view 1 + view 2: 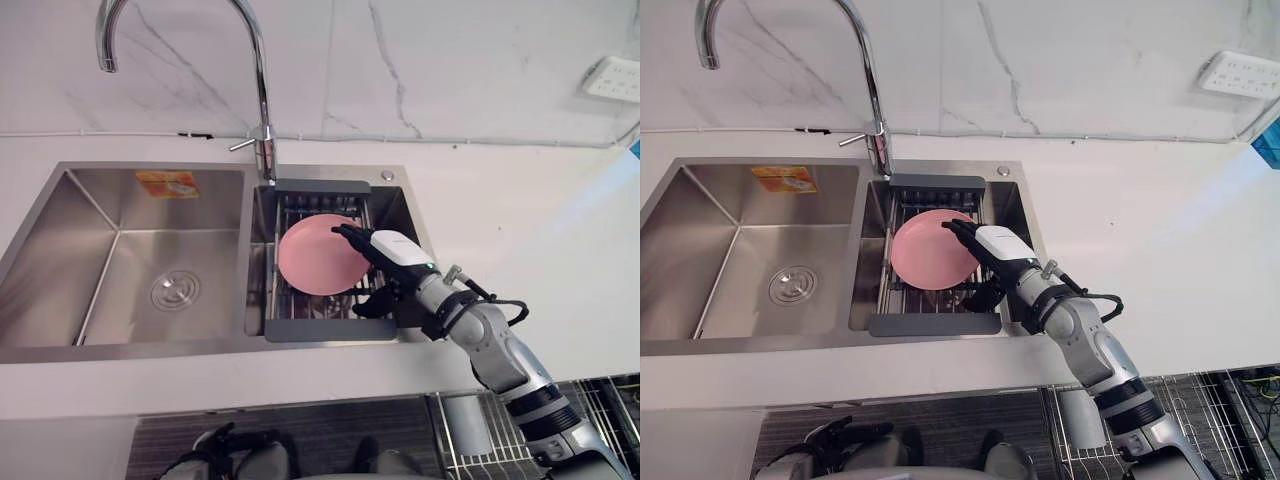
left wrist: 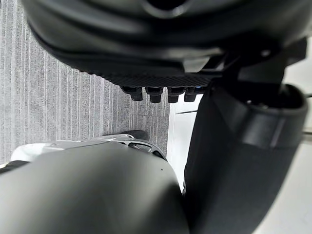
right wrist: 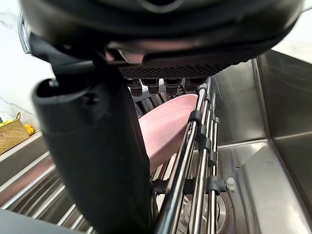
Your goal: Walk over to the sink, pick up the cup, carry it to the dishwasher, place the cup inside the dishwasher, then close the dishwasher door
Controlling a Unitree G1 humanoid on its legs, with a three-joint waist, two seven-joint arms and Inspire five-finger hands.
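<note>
**Right hand [image 1: 396, 250] at pink dish [image 1: 315, 262] in rack [image 1: 316, 329]**

Sink [image 1: 120, 262]: rack sits in right basin, pink dish tilted in it. Right hand spread wide, fingers [image 1: 350, 236] over dish's right rim, thumb nearer. Left hand [image 2: 161, 44] low, relaxed, empty.

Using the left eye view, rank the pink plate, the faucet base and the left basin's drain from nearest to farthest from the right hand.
1. Pink plate, at the right hand fingertips, in the rack.
2. Faucet base, behind the rack.
3. Drain, in the left basin.
</note>
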